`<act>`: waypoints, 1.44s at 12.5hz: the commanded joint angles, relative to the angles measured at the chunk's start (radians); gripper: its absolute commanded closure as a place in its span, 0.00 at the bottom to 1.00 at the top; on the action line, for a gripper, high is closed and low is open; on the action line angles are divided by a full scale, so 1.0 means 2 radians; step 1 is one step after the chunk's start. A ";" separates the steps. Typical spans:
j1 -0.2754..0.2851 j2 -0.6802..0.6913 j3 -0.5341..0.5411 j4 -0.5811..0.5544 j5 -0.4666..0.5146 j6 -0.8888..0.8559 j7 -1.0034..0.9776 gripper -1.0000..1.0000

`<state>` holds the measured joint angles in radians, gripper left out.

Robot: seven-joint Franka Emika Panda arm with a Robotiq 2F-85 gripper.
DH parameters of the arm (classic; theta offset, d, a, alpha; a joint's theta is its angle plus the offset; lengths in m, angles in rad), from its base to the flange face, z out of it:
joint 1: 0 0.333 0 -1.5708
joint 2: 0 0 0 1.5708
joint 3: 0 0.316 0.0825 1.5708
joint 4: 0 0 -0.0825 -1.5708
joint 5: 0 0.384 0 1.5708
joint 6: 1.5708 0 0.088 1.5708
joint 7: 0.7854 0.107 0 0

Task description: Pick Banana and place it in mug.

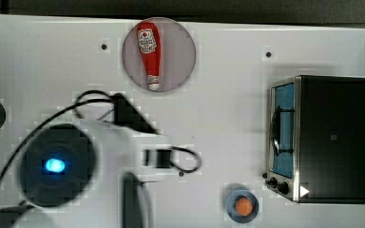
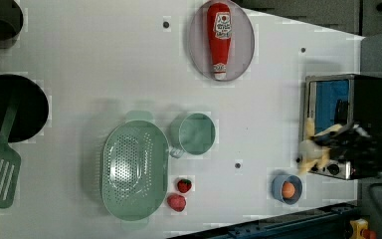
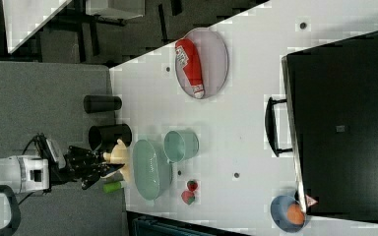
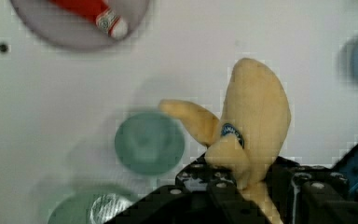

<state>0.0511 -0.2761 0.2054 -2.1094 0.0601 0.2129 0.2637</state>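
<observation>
Now, in the top view, my white arm hangs over the white desk (image 1: 228, 118), near the pale round plate (image 1: 183, 35) bearing a red plastic ketchup bottle (image 1: 149, 54) and a small blue bowl (image 1: 231, 214) holding an orange ball (image 1: 243, 206). In the left view my black gripper (image 2: 328, 147) sits high at the left view's right, its jaws pinching the small pale yellow toy banana (image 2: 312, 144), well apart from the round muted-green mug (image 2: 197, 133), which looks empty beside the empty oval perforated pale-green colander (image 2: 134, 169). In the right view the same grip shows. In the wrist view the banana sticks out past my jaws, the mug beyond it; I judge I should centre over the mug, then lower before letting go.
</observation>
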 commanded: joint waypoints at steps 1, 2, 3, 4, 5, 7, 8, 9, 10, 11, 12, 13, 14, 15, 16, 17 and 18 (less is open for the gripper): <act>0.010 0.038 0.061 -0.005 0.030 0.029 0.122 0.76; 0.010 0.052 0.074 -0.008 0.030 0.048 0.138 0.76; 0.010 0.066 0.085 -0.015 0.030 0.075 0.160 0.76; 0.010 0.080 0.094 -0.026 0.030 0.106 0.182 0.76; 0.010 0.094 0.101 -0.040 0.028 0.142 0.196 0.76; 0.010 0.117 0.107 -0.071 0.012 0.206 0.202 0.76; 0.010 0.127 0.107 -0.088 -0.010 0.232 0.202 0.76; 0.010 0.136 0.107 -0.104 -0.027 0.260 0.205 0.76; 0.010 0.145 0.109 -0.117 -0.028 0.289 0.213 0.76; 0.010 0.154 0.111 -0.128 -0.026 0.314 0.234 0.76; 0.010 0.161 0.110 -0.136 -0.028 0.321 0.257 0.76; 0.011 0.167 0.110 -0.141 -0.033 0.325 0.267 0.76; 0.011 0.172 0.113 -0.141 -0.033 0.333 0.267 0.74; 0.011 0.175 0.114 -0.142 -0.033 0.337 0.268 0.64; 0.011 0.177 0.113 -0.142 -0.033 0.337 0.268 0.53; 0.011 0.176 0.112 -0.142 -0.033 0.339 0.268 0.38; 0.011 0.173 0.111 -0.139 -0.033 0.342 0.268 0.27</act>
<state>0.0656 0.1048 0.4023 -2.4316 -0.0227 0.8799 0.7373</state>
